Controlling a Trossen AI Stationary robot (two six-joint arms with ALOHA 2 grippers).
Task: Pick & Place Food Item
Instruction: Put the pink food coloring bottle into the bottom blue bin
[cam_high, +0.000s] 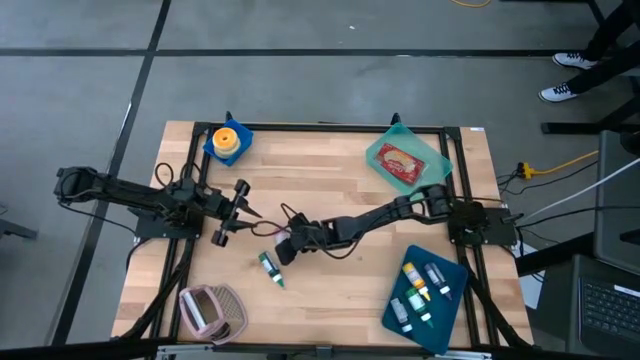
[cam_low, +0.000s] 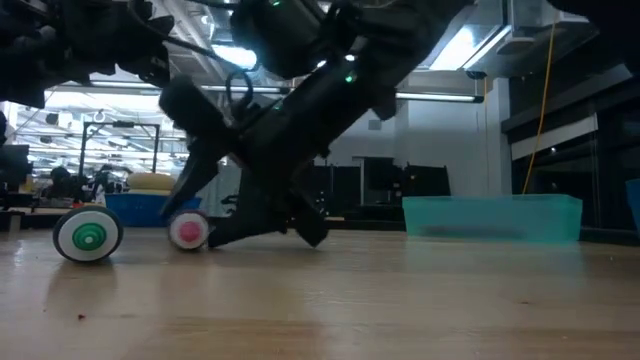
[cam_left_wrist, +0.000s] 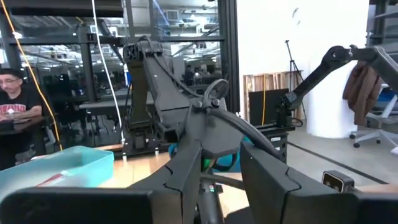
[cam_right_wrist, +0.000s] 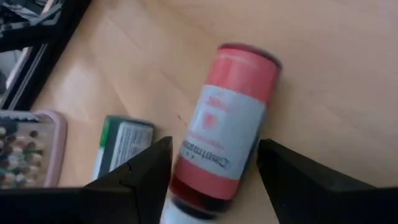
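The right gripper (cam_right_wrist: 208, 163) sits low over the wooden table (cam_high: 330, 175) near its middle, jaws spread wide on either side of a red-and-white tube (cam_right_wrist: 221, 149) that lies flat, not yet pinched. To do this step well, I judge it should settle a little lower, keep the tube centred between the fingers (cam_right_wrist: 138, 171), and close across the white-labelled middle — a round tube on bare wood could roll aside if one pad touches first. The green-labelled tube (cam_high: 270, 268) lying just near of the gripper should be left undisturbed. The left gripper (cam_high: 232, 211) hangs to the left of the middle with jaws partly apart and, as far as the high view shows, holding nothing. Where the tube is meant to go cannot be told; the teal tray (cam_high: 408, 160) at far right and the blue tray (cam_high: 425, 298) at near right are both candidates. In the low view the arm hides the grasp itself, and the tube's lettering is blurred.
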